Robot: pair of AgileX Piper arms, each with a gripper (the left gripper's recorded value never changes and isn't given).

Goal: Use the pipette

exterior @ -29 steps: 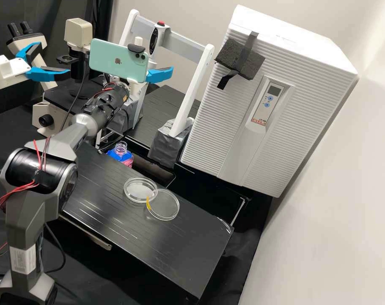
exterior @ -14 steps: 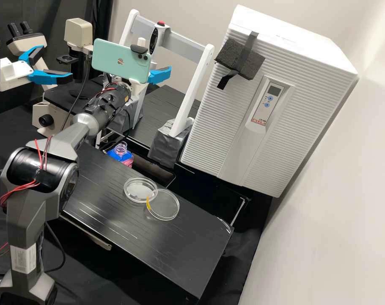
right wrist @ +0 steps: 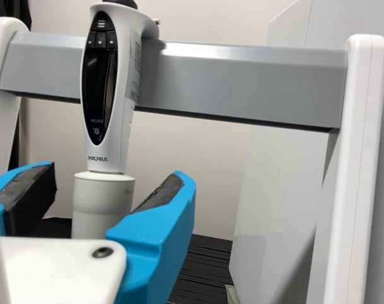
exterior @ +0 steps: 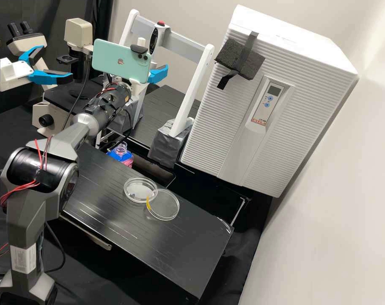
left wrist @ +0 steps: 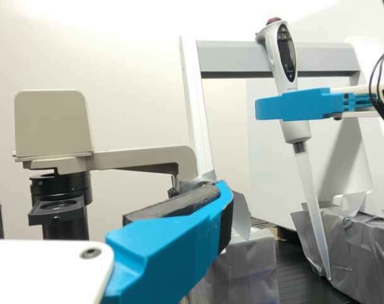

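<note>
A grey and white pipette [right wrist: 109, 95] hangs upright from the grey bar of a white stand [exterior: 188, 46]. My right gripper [right wrist: 112, 183] is open, one blue finger on each side of the pipette's white lower barrel, with a small gap at both pads. In the high view that gripper [exterior: 152, 73] sits partly behind a mint phone [exterior: 119, 59]. From the left wrist view, the pipette [left wrist: 285, 63] and its long clear tip show farther off. My left gripper [exterior: 56, 62] is open at the far left beside the microscope, holding nothing.
Two clear petri dishes [exterior: 140, 189] [exterior: 163, 204] lie on a black board [exterior: 167, 250], a yellow strip on the rim of one. A bottle of pink liquid [exterior: 122, 153] stands behind the board. A microscope [exterior: 42, 114] is at the left, a large white cabinet [exterior: 277, 97] at the right.
The right gripper's visible blue finger has drawn in towards the pipette. The left gripper has shifted slightly to the right.
</note>
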